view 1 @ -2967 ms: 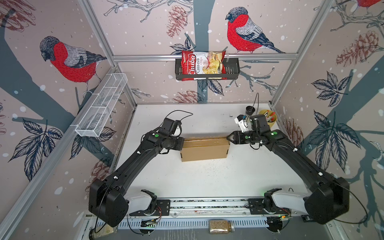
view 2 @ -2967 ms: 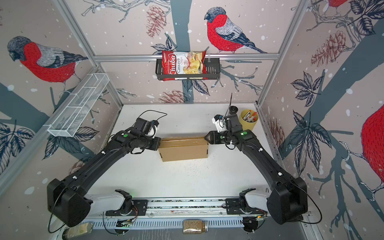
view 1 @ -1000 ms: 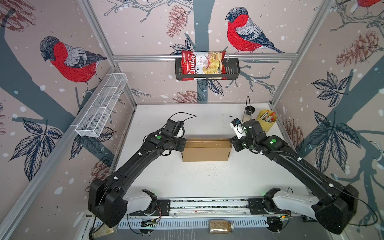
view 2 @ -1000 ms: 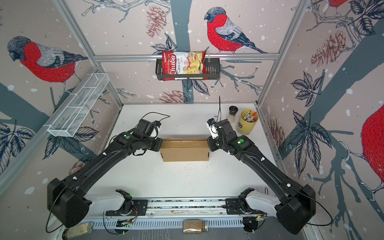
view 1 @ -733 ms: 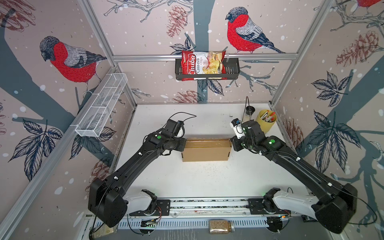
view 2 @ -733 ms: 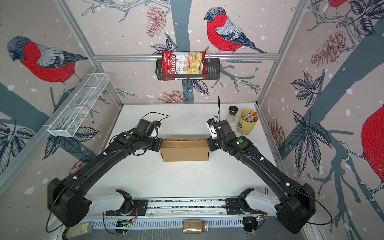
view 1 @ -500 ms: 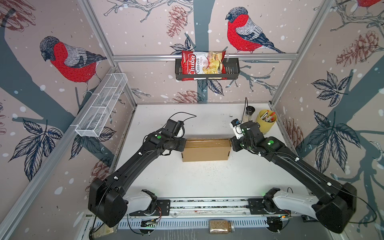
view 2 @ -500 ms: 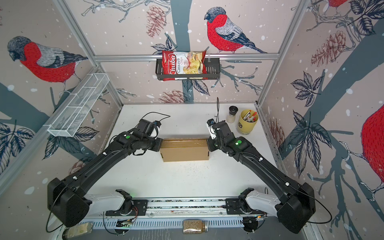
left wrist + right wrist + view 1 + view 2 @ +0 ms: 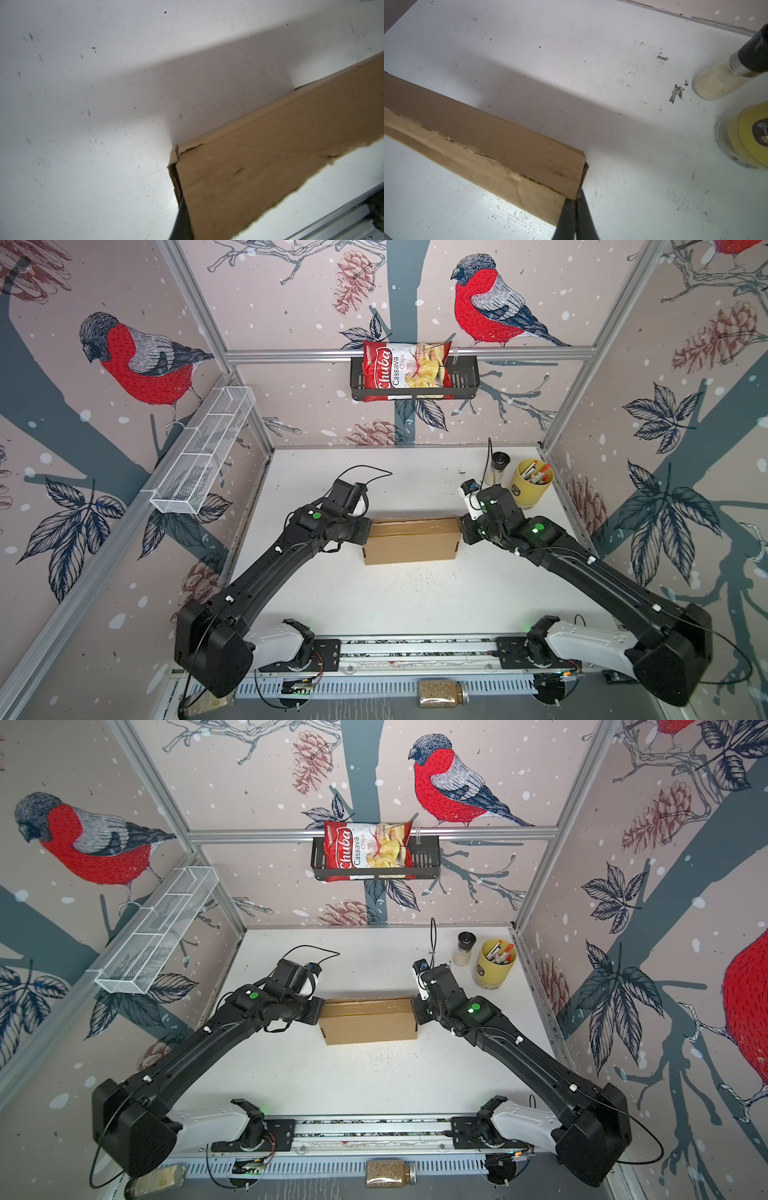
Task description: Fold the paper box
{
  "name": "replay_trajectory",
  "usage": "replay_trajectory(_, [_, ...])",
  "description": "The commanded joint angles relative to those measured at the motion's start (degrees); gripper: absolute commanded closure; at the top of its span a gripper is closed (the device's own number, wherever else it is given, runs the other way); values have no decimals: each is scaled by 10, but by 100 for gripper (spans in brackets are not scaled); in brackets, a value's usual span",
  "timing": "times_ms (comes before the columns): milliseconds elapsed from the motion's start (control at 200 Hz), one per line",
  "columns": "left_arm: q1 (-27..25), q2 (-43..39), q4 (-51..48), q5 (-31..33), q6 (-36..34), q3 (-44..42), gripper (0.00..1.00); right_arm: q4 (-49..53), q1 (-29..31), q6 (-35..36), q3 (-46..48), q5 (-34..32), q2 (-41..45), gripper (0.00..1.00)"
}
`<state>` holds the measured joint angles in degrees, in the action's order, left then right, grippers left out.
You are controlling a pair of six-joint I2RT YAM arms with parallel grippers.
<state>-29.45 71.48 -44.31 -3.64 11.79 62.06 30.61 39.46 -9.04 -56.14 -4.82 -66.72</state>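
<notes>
Paper box (image 9: 410,540) found not yet folded shut, plain brown, seam edge ragged. Left gripper (image 9: 367,531) noted clenched at left end; right gripper (image 9: 461,529) clenched, tips pressed against right end.

You see the paper box (image 9: 488,141) between your grippers over the scuffed white counter (image 9: 571,62), its top seam ragged. Your right gripper (image 9: 576,200) has its jaws pressed together, tips against a corner of the box's end. A black-capped jar (image 9: 716,83) of pale grains and a yellow cup (image 9: 745,141) stand well apart from the box.
</notes>
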Motion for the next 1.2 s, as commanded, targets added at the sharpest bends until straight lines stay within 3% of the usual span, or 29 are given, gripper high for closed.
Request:
replay_trajectory(0, [-3,-2,-31,-28,-1,-2,100,32,4,-18,7,17,-7,98])
replay_trajectory(320, [-3,-16,-31,-33,3,-1,93,31,11,-26,11,8,-5,98])
replay_trajectory(871, [-3,-77,-29,-78,13,-7,59,23,13,-35,16,6,-8,98])
replay_trajectory(1196, [17,-138,24,-95,54,-14,53,11,16,-44,25,3,-4,98])
